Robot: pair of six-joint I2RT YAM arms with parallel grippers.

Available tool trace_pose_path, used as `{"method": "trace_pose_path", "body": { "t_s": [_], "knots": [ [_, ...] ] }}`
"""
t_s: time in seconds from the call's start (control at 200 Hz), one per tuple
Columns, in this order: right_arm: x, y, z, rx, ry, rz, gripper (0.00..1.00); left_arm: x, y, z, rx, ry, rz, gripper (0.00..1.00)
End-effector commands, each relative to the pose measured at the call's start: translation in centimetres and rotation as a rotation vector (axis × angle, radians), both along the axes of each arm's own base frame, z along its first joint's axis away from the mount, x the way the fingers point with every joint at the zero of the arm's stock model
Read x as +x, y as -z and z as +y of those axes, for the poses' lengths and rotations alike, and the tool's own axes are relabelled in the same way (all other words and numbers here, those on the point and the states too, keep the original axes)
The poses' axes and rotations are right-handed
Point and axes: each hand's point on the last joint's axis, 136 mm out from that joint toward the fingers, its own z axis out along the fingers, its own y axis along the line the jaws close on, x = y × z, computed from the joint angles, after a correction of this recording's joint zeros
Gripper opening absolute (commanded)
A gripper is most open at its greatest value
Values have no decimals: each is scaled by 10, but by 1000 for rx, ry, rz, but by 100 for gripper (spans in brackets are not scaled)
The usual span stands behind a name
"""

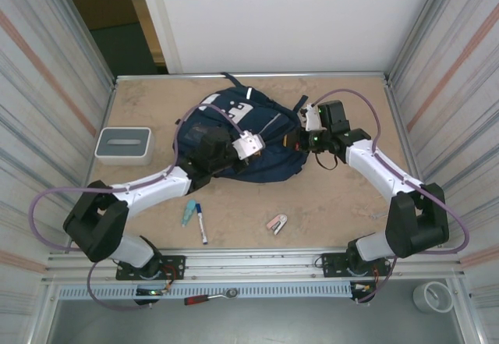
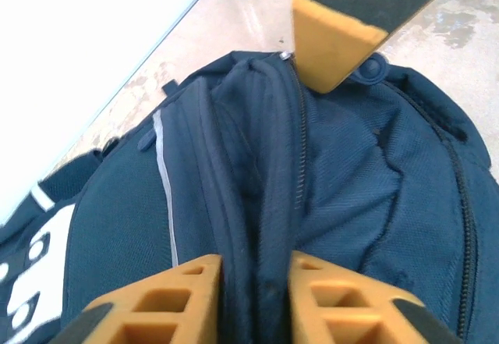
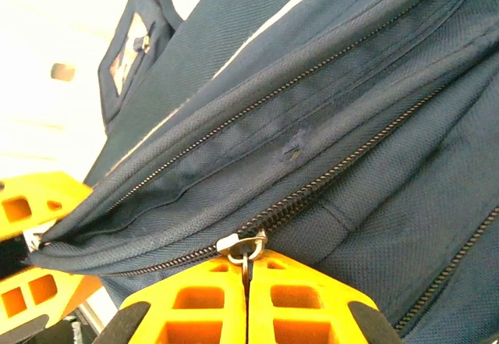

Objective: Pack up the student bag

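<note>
Student bag [image 1: 248,137] lies flat on the worktop [image 1: 327,203], centre-far, front face with white patch up. Carry-loop end points at the far wall; long axis runs roughly far-left to near-right. Left tool [image 2: 253,285] is at the middle of the bag with its fingers [image 2: 187,289] partly apart and a ridge of bag fabric between them; can't tell if it is pinched. Right tool [image 3: 248,270] is at the bag's right edge, fingers together, clamped on the zipper pull [image 3: 243,244]. Grey-white box [image 1: 123,145] sits well left, apart from the bag
</note>
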Motion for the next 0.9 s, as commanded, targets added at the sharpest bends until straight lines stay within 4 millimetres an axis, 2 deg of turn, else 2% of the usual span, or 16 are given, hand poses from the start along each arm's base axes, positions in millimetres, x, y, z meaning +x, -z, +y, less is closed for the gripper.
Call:
{"method": "trace_pose_path", "body": {
  "t_s": [0.0, 0.085, 0.215, 0.316, 0.506, 0.596, 0.761, 0.897],
  "knots": [
    [10, -24, 9, 59, -2, -53, 0, 11, -12, 31, 2, -126, -20, 41],
    [7, -27, 14, 77, -25, -53, 0, -2, -21, 29, 3, -111, -16, 54],
    [3, -31, 20, 102, -61, -59, 0, -21, -26, 14, 18, -60, -36, 64],
    [0, -34, 24, 110, -87, -64, 0, -24, -22, 1, 59, -33, -19, 67],
    [-3, -35, 23, 99, -97, -77, 0, -12, -12, -19, 101, -19, -14, 66],
    [-3, -30, 21, 83, -96, -81, 0, -3, -8, -25, 115, -25, -35, 60],
    [-1, -22, 19, 77, -105, -76, 0, 9, -1, -29, 157, -46, -43, 33],
    [-2, -15, 17, 65, -126, -67, 0, 12, -4, -27, 154, -53, -49, 17]
  ]
}}
